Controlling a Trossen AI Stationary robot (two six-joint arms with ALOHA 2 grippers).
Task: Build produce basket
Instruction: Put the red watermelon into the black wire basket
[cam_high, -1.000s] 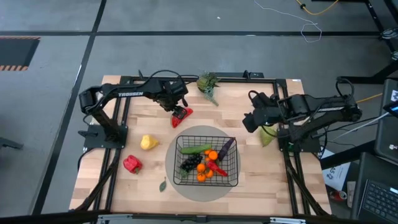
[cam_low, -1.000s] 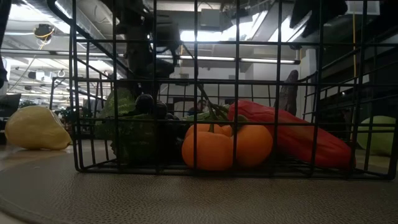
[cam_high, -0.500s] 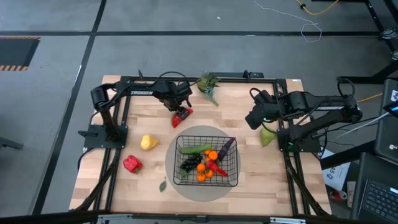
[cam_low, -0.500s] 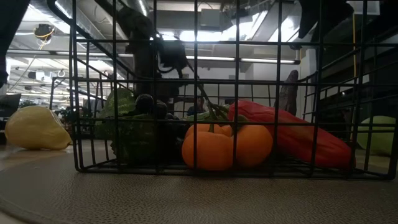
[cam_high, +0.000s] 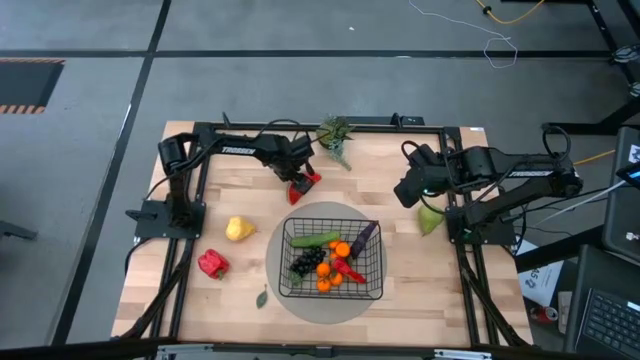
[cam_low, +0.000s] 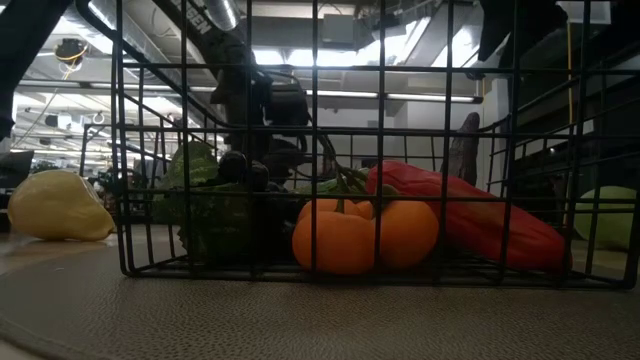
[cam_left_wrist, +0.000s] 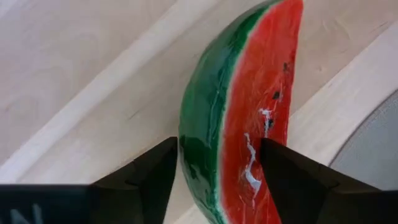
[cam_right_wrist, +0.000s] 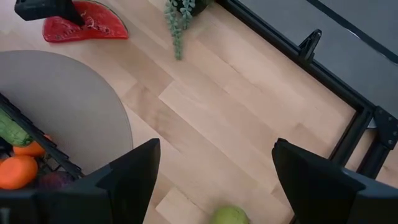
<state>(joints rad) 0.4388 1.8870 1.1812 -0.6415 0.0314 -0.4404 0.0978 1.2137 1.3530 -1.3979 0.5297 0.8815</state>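
Observation:
My left gripper (cam_high: 299, 179) is starting to close around the watermelon slice (cam_high: 305, 186), just beyond the far left rim of the grey round mat (cam_high: 300, 215). The black wire basket (cam_high: 333, 259) stands on that mat and holds a cucumber, oranges (cam_low: 365, 235), grapes, an eggplant and a red chili (cam_low: 470, 220). The yellow fruit (cam_high: 238, 229) and the red pepper (cam_high: 211, 263) lie on the wood left of the basket. My right gripper (cam_right_wrist: 217, 177) is open in the air right of the mat, with the green pear (cam_high: 430, 219) on the table by it. My left gripper has the watermelon slice (cam_left_wrist: 242, 112) between its two fingers. One finger (cam_left_wrist: 149, 174) is by the green rind (cam_left_wrist: 199, 137) and the other (cam_left_wrist: 298, 180) by the red flesh side (cam_left_wrist: 264, 143). I cannot tell whether the slice is clear of the table.
A green plant sprig (cam_high: 335, 135) lies by the far edge, and a small leaf (cam_high: 262, 296) lies near the mat's near left rim. Black frame rails run along the table's sides. Bare wood shows between the mat and the right arm.
My left gripper, still part open, has come down around the watermelon slice. My right arm shifted slightly at first and then kept still.

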